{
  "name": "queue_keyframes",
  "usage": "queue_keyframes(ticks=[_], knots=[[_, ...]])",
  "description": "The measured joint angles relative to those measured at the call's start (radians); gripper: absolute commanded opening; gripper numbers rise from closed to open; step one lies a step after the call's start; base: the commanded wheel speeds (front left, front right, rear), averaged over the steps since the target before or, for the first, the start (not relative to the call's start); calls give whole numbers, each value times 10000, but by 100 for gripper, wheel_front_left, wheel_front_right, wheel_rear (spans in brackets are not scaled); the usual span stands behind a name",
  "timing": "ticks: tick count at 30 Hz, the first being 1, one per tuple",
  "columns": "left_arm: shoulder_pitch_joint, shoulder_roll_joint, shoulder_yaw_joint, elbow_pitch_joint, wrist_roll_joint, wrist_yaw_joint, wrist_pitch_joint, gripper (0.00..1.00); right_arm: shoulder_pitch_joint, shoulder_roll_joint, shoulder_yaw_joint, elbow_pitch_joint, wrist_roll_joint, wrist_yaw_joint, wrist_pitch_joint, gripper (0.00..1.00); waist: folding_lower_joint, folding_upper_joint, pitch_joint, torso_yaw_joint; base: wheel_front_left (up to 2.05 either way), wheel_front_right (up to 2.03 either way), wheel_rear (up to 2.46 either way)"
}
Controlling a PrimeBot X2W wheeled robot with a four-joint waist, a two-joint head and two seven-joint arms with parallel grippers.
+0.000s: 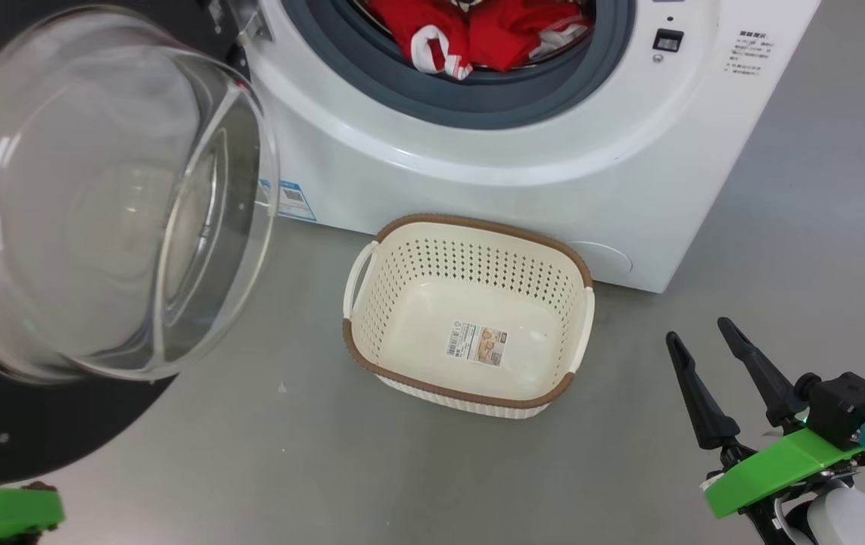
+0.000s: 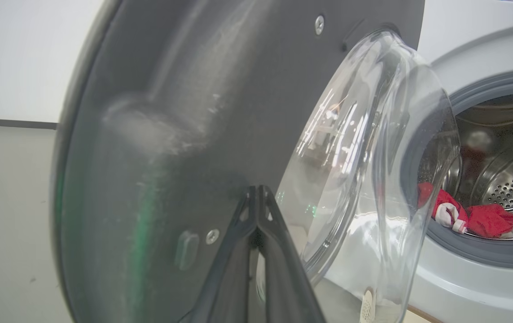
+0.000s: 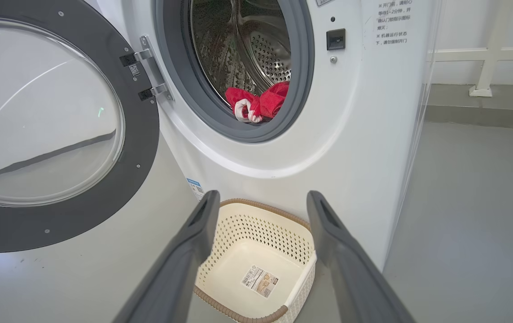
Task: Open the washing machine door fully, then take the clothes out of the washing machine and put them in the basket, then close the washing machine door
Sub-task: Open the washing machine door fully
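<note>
So right now the washing machine door [image 1: 99,204] is hanging wide open off to the robot's left, glass bowl bulging out into the room. The left gripper [image 2: 257,192] is pinched shut on nothing, tips sitting right up by the door's dark inner face; I honestly can't tell if they're touching it. The right gripper [image 1: 697,331] is hovering low on the other side with its fingers spread wide, empty, well apart from everything. The clothes [image 1: 493,34] are lying in the washing machine [image 1: 477,166], bunched at the front lip on the grey gasket [image 1: 477,102], and the basket [image 1: 477,223] is sitting empty on the floor [image 1: 250,454] just in front of the washer. What I'm worrying about: the door may be drifting back toward the opening once that left arm backs off, and then it's blocking the reach. Also the red stuff is looking tangled, so one grab might be dragging a second piece out, and that one's landing on the floor because the basket is pretty small. An arm swinging low could be nudging the basket too.
</note>
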State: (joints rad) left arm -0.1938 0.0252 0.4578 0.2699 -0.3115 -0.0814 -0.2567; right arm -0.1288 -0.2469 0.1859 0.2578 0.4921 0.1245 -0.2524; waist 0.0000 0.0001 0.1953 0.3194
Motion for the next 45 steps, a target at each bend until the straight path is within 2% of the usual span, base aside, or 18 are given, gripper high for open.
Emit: queue_keyframes(ticks=[14, 26, 32, 37, 45], knots=[[-1310, 640, 1616, 1499, 554, -314, -2, 0, -246, -105, -42, -75, 0, 0, -2, 100, 0, 0, 384, -220, 0, 0, 0], [-2074, 1179, 2230, 2627, 922, -485, -4, 0, -279, -140, -61, -128, -2, 0, -2, 100, 0, 0, 594, -375, 0, 0, 0], [-2180, 1267, 2176, 2869, 989, -506, -4, 0, -417, -111, -84, -128, -15, 0, -2, 100, 0, 0, 491, -378, 0, 0, 0], [-2122, 1440, 1724, 2909, 706, -508, -2, 0, -412, 4, -81, -105, -13, 0, -2, 100, 1, 0, 250, -379, 0, 0, 0], [-1141, 1338, 915, 2190, 445, -508, -2, 0, -335, 169, -54, -4, -12, 0, -2, 100, 0, 0, -311, -422, 0, 0, 0]])
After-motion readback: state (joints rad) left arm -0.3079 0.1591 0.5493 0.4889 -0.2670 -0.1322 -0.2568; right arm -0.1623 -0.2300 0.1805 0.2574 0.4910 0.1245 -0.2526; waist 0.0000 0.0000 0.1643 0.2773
